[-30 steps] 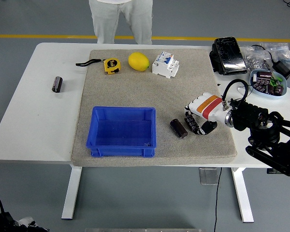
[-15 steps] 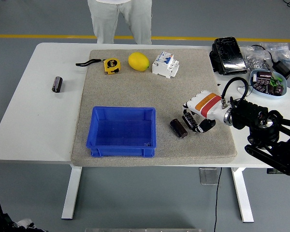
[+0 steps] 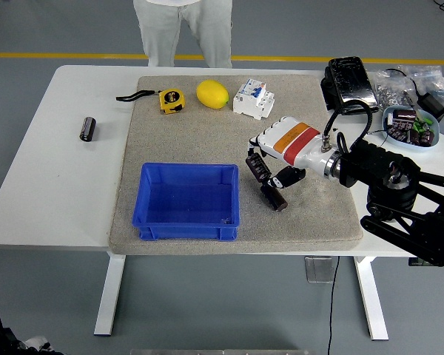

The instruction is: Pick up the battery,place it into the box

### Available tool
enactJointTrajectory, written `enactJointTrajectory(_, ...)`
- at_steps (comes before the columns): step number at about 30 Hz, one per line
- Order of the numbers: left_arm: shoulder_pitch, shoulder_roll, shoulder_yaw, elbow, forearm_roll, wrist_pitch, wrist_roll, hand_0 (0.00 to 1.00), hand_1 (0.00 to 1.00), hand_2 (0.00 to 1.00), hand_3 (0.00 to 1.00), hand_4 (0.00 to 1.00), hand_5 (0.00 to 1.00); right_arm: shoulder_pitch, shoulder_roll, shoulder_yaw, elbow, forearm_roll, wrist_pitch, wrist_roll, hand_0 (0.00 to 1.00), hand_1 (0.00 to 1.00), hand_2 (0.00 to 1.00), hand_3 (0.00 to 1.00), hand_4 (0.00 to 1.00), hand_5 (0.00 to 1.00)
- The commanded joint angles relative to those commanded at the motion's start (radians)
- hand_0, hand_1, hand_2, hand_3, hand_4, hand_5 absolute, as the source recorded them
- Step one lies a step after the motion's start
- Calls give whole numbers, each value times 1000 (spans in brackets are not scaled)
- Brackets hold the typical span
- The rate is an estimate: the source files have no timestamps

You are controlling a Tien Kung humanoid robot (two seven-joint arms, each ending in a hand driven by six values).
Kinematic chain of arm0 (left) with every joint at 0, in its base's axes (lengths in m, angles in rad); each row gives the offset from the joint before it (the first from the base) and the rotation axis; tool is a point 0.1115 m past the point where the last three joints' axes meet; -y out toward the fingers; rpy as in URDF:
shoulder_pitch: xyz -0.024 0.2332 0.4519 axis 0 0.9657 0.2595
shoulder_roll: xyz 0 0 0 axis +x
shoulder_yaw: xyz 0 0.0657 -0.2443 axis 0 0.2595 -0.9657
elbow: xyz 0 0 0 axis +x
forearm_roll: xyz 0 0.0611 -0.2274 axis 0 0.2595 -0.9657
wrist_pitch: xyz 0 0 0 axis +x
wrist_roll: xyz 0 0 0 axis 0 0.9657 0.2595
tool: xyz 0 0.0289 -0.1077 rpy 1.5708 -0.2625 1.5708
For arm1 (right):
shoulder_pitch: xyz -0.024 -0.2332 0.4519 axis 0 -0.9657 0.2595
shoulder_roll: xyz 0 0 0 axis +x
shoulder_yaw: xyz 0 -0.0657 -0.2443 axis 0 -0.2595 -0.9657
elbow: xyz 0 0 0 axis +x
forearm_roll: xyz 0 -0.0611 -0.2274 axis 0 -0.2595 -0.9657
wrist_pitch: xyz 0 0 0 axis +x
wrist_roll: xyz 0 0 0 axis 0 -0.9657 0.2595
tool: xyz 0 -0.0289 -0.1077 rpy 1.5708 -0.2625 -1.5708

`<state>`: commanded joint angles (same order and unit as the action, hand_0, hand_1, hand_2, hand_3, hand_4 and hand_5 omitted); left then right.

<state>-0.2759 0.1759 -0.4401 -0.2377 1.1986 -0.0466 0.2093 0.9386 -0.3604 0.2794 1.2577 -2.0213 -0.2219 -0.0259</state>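
A dark cylindrical battery (image 3: pixel 276 199) lies on the grey mat (image 3: pixel 207 133), just right of the blue box (image 3: pixel 186 201), which has nothing in it. My right hand (image 3: pixel 271 173) hovers directly over the battery's upper end with its fingers (image 3: pixel 257 164) pointing nearly sideways and closed. Its thumb sits on the right side, and the hand holds another battery. A third battery (image 3: pixel 87 129) lies on the bare white table at the far left. My left arm is mostly out of view.
A yellow tape measure (image 3: pixel 171 100), a lemon (image 3: pixel 212 94) and a white circuit breaker (image 3: pixel 253 99) line the mat's far edge. A black case (image 3: pixel 348 84) and a bowl of small parts (image 3: pixel 410 127) stand at the right. A person (image 3: pixel 183 29) stands beyond the table.
My right hand has swung left and slightly up the picture, from right of the battery to directly over it. The battery on the mat and the box have stayed put.
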Motion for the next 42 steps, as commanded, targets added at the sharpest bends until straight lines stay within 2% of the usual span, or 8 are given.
enactJointTrajectory(4,1,-2,-1,3,-1,3,-1,762,758,793,645,683,545,30,25,-29,38,13,-12,-5,400,438,491,498,801,256)
enactJointTrajectory(12,5,-14,9,5,-1,21,-2,762,759,798,646,681,541,96,114,-131,37,-7,26,-7,401,449,504,509,802,259)
enactJointTrajectory(20,2,-15,18,7,-19,22,-1,764,777,833,648,682,542,133,165,-166,43,-3,67,-26,423,465,530,526,807,261)
enactJointTrajectory(21,1,-15,18,7,-20,22,0,764,777,831,655,682,542,135,169,-168,41,-3,71,-27,497,548,713,658,870,297)
enactJointTrajectory(24,0,-14,16,7,-17,22,1,764,777,831,655,682,542,141,185,-172,28,-18,91,-33,497,548,713,658,870,297)
enactJointTrajectory(26,-1,-14,14,6,-13,21,2,764,777,831,655,682,542,143,191,-173,20,-29,97,-32,497,548,713,658,870,297)
enactJointTrajectory(27,-1,-14,13,6,-12,21,2,764,775,831,653,685,544,143,193,-173,17,-31,99,-32,583,655,828,859,955,272)
enactJointTrajectory(42,-1,-11,-1,6,10,20,6,764,775,828,653,684,535,154,160,-112,28,-44,163,-33,648,695,880,928,998,277)
